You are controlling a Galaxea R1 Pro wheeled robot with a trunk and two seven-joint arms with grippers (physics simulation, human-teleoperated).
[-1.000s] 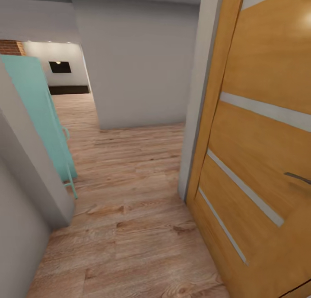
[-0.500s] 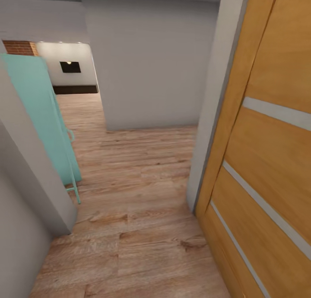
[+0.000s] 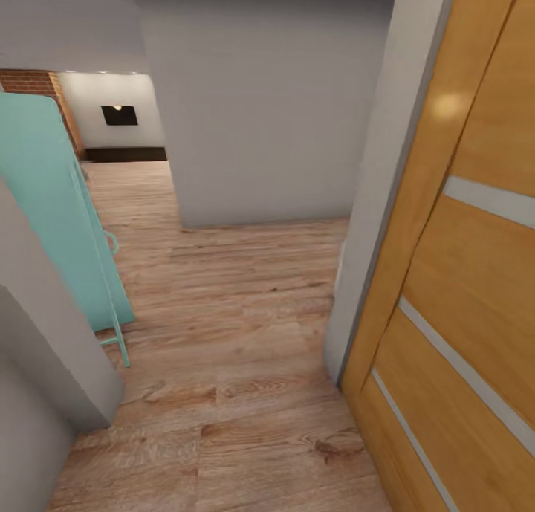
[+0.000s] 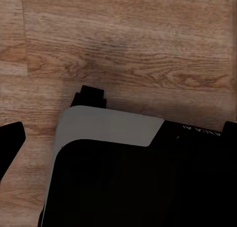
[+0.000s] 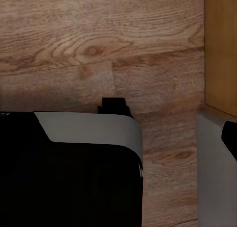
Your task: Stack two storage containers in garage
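Observation:
The two storage containers are out of view. I am in a hallway with a wood-plank floor (image 3: 230,326). Through the opening at far left lies the living room, with a brick fireplace (image 3: 30,82), a dark wall TV (image 3: 120,114) and a long dark low cabinet (image 3: 125,154). The garage is out of view. In the left wrist view my left gripper (image 4: 118,133) hangs over my dark base, its dark fingertips (image 4: 10,138) at the picture's two sides, open and empty. My right gripper (image 5: 118,138) is also above the base, one fingertip (image 5: 230,138) at the edge, nothing held.
A closed wooden door (image 3: 461,289) with pale stripes stands close on the right. A grey wall corner (image 3: 260,125) is ahead. A turquoise free-standing panel and a grey wall edge (image 3: 44,334) narrow the left side. The passage bends left toward the far room.
The camera has moved forward and turned slightly: the wooden door takes up less of the right side, its handle has left the picture, and more of the brick fireplace shows.

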